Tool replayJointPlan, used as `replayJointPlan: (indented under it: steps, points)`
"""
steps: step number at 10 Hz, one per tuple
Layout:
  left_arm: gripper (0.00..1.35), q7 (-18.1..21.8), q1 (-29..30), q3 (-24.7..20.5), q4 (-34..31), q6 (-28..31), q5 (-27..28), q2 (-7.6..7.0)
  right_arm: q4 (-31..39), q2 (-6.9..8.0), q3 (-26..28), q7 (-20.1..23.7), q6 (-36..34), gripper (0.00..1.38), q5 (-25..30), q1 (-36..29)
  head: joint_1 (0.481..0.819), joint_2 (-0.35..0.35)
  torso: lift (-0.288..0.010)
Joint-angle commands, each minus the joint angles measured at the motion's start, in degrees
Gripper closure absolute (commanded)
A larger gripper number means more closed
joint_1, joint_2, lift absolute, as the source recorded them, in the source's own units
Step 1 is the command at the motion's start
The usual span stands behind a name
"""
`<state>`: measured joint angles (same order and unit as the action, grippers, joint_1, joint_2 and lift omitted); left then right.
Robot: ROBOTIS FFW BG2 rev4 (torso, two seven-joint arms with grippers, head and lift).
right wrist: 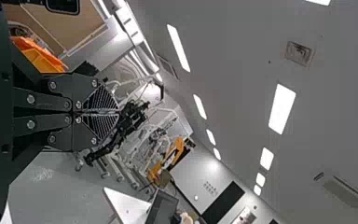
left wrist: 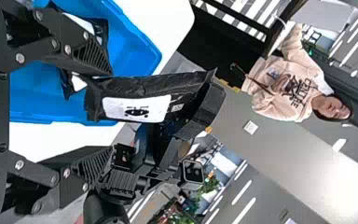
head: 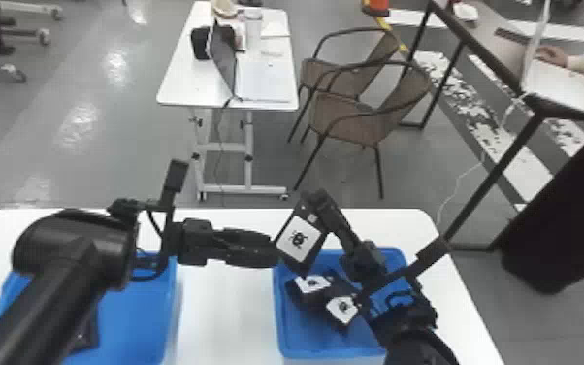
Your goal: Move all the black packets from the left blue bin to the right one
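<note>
Packets of this kind look light and soft, with slick, creased skins that could slide out of a weak pinch, though I doubt they are fragile. From the left, the left bin (head: 133, 315) has one dark packet (head: 87, 332) in it, partly under my left arm (head: 29, 306); I'd take that by its middle, squarely across both faces. Next comes the left gripper (head: 274, 251), fingers spread, tips at the near end of the raised packet (head: 298, 240). That one hangs tilted above the right bin (head: 305, 340), its white label towards my head camera. The right gripper (right wrist: 119, 112) has its fingers pressed together and, as I judge it, pinches the packet by its far edge; a thin hold, so it may swing or droop. I'd want the left fingers well apart from it before the right lets go. Two more packets, one here (head: 313, 286) and one overlapping it (head: 344, 309), lie in the right bin, soft enough to land on. As for the rest, my left arm hides much of the left bin, bare white table (head: 223, 315) lies between the bins, and my right arm (head: 414, 315) crosses the right bin's near corner. Farther off, the chairs (head: 354, 107) and dark desk (head: 480, 48) stand out of the way.
</note>
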<state>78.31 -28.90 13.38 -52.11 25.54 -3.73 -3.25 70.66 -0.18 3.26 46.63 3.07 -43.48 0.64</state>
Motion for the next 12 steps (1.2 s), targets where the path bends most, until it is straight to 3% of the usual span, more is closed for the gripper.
replayJointPlan:
  steps: [1,4,9,10,11,12]
  points:
    - [0.19,-0.8,1.7,-2.1,0.0,0.4,-0.5,-0.18,-4.7,0.00,2.2,-0.4,1.3,1.28,0.9,1.1,0.695,-0.176,0.000]
    - [0.14,-0.9,4.6,-5.6,-0.9,0.2,-0.9,-0.44,-11.9,-0.08,7.2,-1.5,2.9,1.28,2.1,2.0,0.695,-0.201,0.000]
    - [0.13,-2.3,11.5,-14.7,-11.1,3.6,-0.9,-1.67,-19.9,-2.37,9.2,-7.3,4.1,1.28,2.3,2.5,0.695,-0.230,0.000]
    - [0.06,-3.3,13.0,-16.7,-13.5,4.3,-1.0,-1.76,-20.1,-2.46,9.6,-8.2,4.0,1.07,2.0,2.4,0.695,-0.228,0.000]
    - [0.00,-4.6,14.6,-19.0,-16.2,5.2,-1.3,-1.76,-19.1,-2.63,9.6,-8.6,4.0,0.61,2.4,2.1,0.695,-0.222,0.000]
    - [0.00,-5.4,15.7,-20.7,-18.0,5.9,-1.7,-2.02,-15.6,-2.55,9.6,-11.0,4.0,0.34,4.0,0.3,0.695,-0.210,0.000]
